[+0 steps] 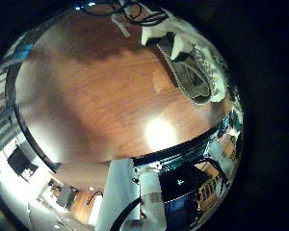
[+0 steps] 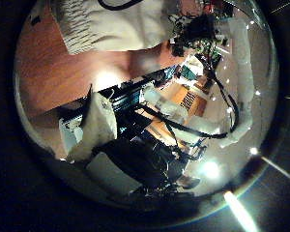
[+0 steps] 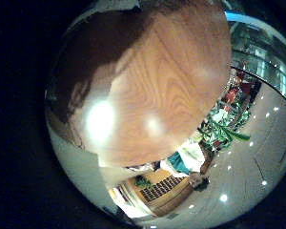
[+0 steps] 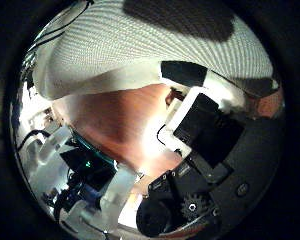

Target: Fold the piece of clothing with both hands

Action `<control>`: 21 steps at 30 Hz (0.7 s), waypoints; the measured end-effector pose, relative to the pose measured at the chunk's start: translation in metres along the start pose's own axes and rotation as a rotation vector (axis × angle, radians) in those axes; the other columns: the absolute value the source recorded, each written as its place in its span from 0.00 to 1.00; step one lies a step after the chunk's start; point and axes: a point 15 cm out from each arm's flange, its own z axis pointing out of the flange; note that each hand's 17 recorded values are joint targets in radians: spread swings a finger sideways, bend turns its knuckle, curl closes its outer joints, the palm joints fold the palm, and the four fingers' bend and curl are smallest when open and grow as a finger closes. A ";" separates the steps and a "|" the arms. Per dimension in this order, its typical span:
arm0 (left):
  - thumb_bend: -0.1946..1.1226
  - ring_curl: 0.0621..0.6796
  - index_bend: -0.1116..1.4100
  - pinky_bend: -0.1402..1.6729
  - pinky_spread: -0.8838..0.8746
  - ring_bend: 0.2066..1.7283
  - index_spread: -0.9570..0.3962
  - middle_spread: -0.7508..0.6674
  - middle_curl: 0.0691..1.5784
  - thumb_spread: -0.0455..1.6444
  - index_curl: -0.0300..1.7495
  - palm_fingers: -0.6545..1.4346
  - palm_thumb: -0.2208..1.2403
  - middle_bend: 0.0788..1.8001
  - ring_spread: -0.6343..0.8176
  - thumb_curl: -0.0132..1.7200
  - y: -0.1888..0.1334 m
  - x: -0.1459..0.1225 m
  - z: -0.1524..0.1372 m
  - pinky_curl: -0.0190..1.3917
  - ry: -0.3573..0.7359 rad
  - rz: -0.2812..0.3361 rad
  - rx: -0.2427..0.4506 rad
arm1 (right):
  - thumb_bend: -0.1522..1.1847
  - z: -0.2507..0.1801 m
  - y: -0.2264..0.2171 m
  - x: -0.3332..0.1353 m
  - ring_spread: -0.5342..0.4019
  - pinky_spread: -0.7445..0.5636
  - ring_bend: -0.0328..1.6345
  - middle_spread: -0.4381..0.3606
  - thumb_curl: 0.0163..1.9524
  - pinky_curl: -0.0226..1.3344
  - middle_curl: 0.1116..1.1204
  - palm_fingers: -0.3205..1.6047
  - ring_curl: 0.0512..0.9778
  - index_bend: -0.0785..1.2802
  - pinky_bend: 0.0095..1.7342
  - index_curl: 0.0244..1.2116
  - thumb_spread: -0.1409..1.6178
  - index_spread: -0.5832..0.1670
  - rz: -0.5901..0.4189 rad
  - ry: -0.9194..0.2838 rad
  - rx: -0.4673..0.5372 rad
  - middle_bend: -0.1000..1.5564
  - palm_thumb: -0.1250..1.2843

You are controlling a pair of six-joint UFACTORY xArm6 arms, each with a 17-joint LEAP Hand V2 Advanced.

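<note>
Up over the wooden counter (image 3: 148,86) now, bare wood filling the right little finger side view. White knitted sweater (image 4: 140,45) lying on that counter, big and close under the right palm, its folded hem edge meeting the wood. Right hand (image 4: 205,125) with a black and white finger stretched along the cloth edge, touching, not curled around it. Left hand (image 2: 193,43) over at another end of the sweater; grip there impossible to tell. Same sweater small and farther off in the left little finger side view.
</note>
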 end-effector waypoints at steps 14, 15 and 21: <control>0.15 0.26 0.19 0.27 0.75 0.28 0.73 0.74 0.14 0.88 0.23 0.36 0.54 0.06 0.73 0.27 -0.023 0.025 0.030 0.26 0.004 0.044 -0.017 | 0.12 0.008 0.031 0.050 0.34 0.39 0.81 0.35 0.30 0.47 0.66 0.76 0.62 0.82 0.76 0.58 0.61 0.35 0.074 0.022 -0.009 0.79 0.83; 0.15 0.26 0.19 0.27 0.75 0.28 0.73 0.74 0.14 0.88 0.23 0.36 0.54 0.06 0.73 0.27 -0.024 0.027 0.034 0.26 0.002 0.047 -0.020 | 0.12 0.008 0.035 0.054 0.34 0.40 0.82 0.35 0.31 0.47 0.66 0.76 0.62 0.83 0.76 0.58 0.61 0.35 0.087 0.021 -0.005 0.79 0.83; 0.14 0.26 0.19 0.27 0.75 0.27 0.73 0.74 0.14 0.88 0.23 0.36 0.54 0.06 0.72 0.27 -0.033 0.033 0.041 0.26 0.004 0.060 -0.007 | 0.11 -0.018 0.049 0.085 0.35 0.42 0.85 0.37 0.33 0.53 0.68 0.72 0.67 0.86 0.77 0.63 0.64 0.39 0.175 0.037 0.108 0.83 0.83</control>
